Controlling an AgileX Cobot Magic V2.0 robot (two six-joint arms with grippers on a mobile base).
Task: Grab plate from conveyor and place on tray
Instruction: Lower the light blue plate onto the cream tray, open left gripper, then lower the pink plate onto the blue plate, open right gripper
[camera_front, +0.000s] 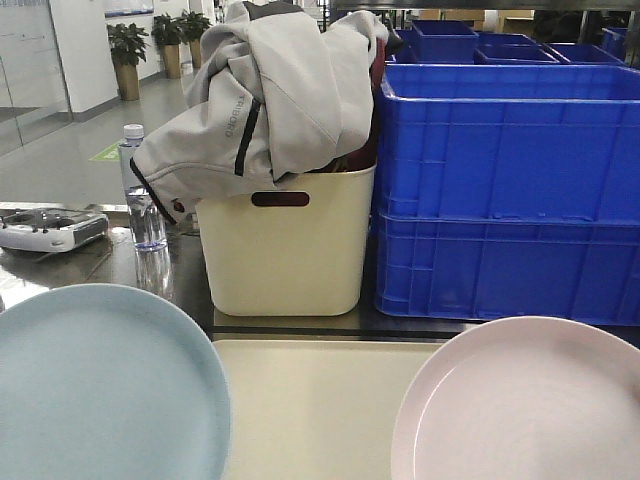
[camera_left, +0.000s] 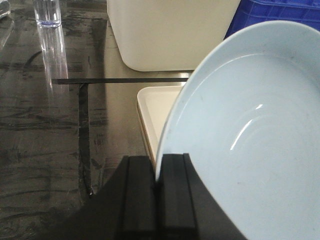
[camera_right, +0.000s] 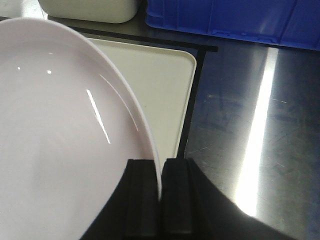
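While the left gripper (camera_left: 157, 167) is clamping a blue plate (camera_left: 250, 130), the right gripper (camera_right: 161, 170) is rim-pinching the pink plate (camera_right: 65, 130) over the tray's (camera_right: 160, 80) right edge, probably for lowering.

left pincer (camera_left: 157, 172) grips blue plate (camera_left: 250, 135)

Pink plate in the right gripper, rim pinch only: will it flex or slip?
Probably stiff: the pink plate holds its round shape from a rim pinch by the right gripper. Likely slippery: its glossy highlights suggest a smooth surface, so it may pivot. Shallow, so unlikely to tip once on the tray.
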